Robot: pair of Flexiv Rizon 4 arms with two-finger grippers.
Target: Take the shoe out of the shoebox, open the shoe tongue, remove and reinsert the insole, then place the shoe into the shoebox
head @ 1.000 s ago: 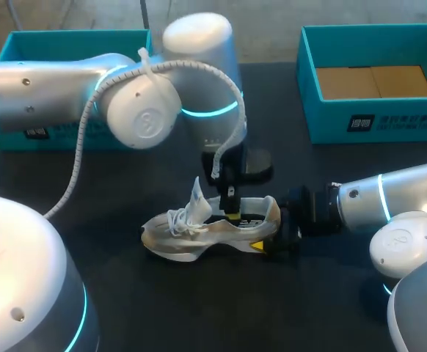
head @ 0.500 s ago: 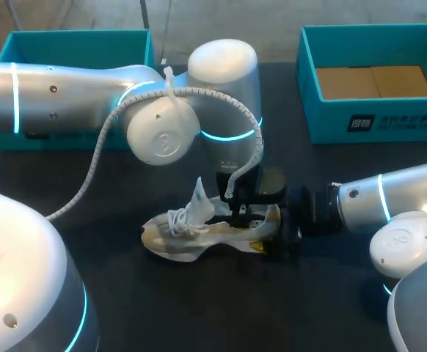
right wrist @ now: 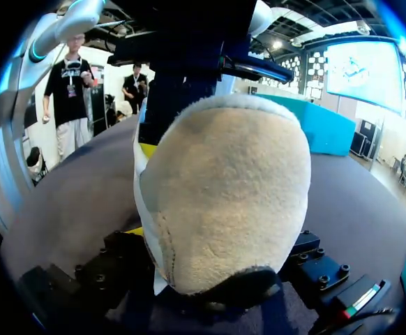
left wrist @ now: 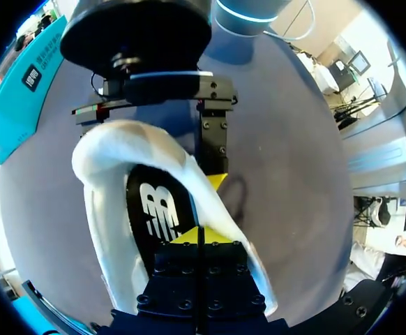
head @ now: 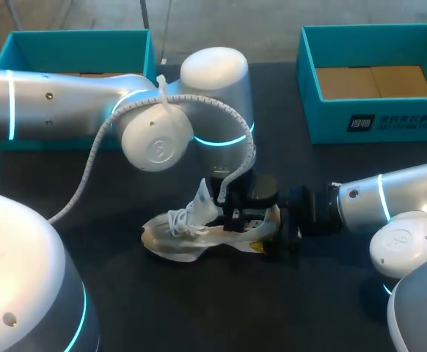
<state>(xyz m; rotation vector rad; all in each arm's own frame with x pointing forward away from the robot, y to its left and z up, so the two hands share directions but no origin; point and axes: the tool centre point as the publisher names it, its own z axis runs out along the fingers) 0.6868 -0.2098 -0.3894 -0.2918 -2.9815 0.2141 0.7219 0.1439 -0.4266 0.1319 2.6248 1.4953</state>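
Note:
A white sneaker (head: 191,233) lies on the dark table, toe to the left, tongue (head: 201,196) standing up. My left gripper (head: 235,218) comes down from above into the shoe's opening. In the left wrist view it (left wrist: 198,236) is shut, its yellow tips together just over the black insole (left wrist: 154,209); whether it pinches the insole I cannot tell. My right gripper (head: 268,236) holds the heel from the right, jaws wide, one finger on each side. In the right wrist view the fuzzy heel (right wrist: 224,202) sits between its fingers (right wrist: 112,258).
A teal shoebox (head: 74,44) stands at the back left, partly behind my left arm. A second teal box (head: 375,121) with brown cardboard inside stands at the back right. Bare dark tabletop (head: 199,308) lies in front of the shoe.
My left gripper has come down from just above the shoe into its opening, the arm swinging right then slightly back. The shoe and the right arm have stayed put.

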